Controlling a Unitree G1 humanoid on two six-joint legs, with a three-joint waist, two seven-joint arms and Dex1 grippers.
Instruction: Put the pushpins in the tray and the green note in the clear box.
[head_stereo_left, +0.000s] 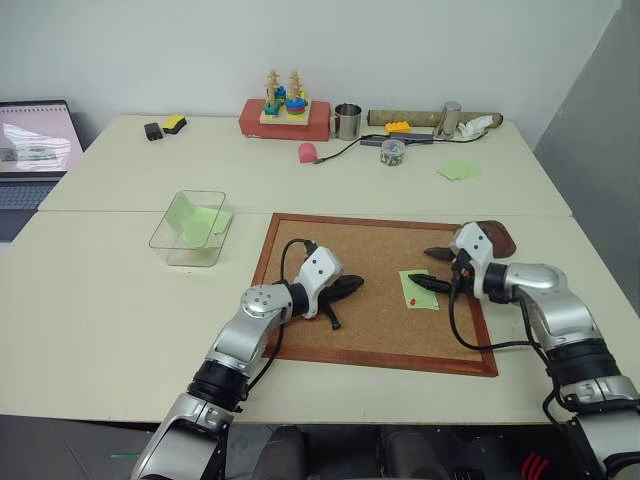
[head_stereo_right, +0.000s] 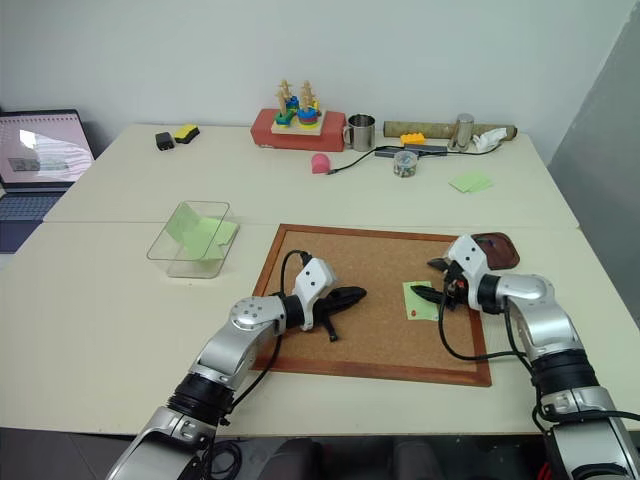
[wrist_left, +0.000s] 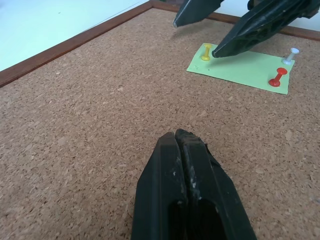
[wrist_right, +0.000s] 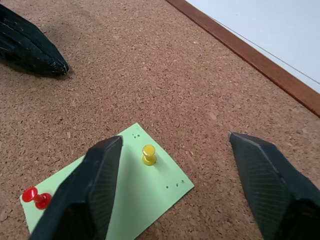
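**Right gripper straddles the yellow pin; left waits closed**

Start with the cork board (head_stereo_left: 330, 330): everything you need next lies on it. The clear box (head_stereo_left: 170, 243) stands well off to its left on the table, with green paper already inside. The tray (head_stereo_left: 503, 238) sits at the board's far right corner, partly hidden behind your right gripper (wrist_right: 172, 165).

The green note (wrist_right: 135, 195) lies flat on the board's right half, pinned down. Its long axis runs roughly from the board's far edge toward you. The yellow pushpin (wrist_right: 148, 154) stands at its far end and the red pushpin (wrist_right: 36, 196) at the near end. The left wrist view also shows a white pin (wrist_left: 290, 55) beside the red one.

Your right gripper is much the nearer hand. Its fingers are spread, one over the note and the other on bare cork, with the yellow pin in the gap just ahead of them. I judge a short advance would bring the pin between the tips.

Your left gripper (wrist_left: 181, 136) is pressed together, holding nothing, resting over the board's middle, well apart from the note.

You cannot tell from these views how deep either pin is set.
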